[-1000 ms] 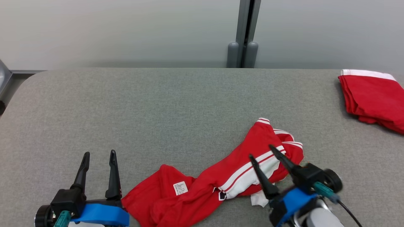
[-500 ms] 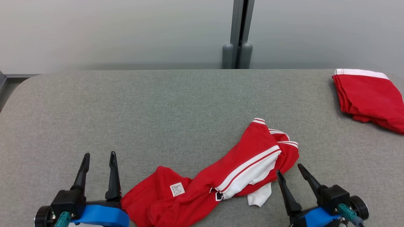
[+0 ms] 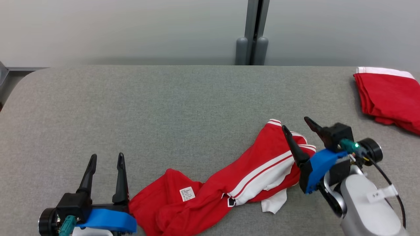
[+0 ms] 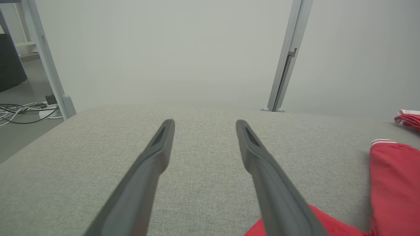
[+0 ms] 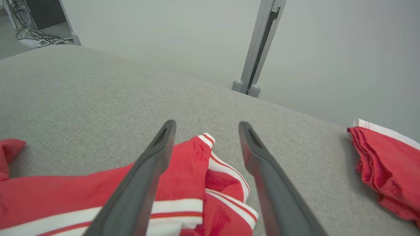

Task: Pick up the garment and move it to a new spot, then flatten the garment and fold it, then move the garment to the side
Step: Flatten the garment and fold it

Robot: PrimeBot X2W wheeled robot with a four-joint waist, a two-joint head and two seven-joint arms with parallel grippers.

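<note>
Pale grey wall panels backed a wide table covered in grey woven fabric, on whose near right part the crumpled red garment with white side stripes lay unfolded. Over the last second the right gripper had drawn back towards the near edge, then swung forward to the garment's far striped end. Its long dark fingers were spread wide and held nothing. The cloth itself had not shifted. I judged this to be a repositioning for the first pick-up, which had not yet begun. The left gripper had stayed by the garment's near end, equally spread and empty. A second red garment, folded, with a white band sat at the far right. The white care label carried print too small to read. So did the tag on the right forearm, and a small black-and-white emblem was indistinct.
</note>
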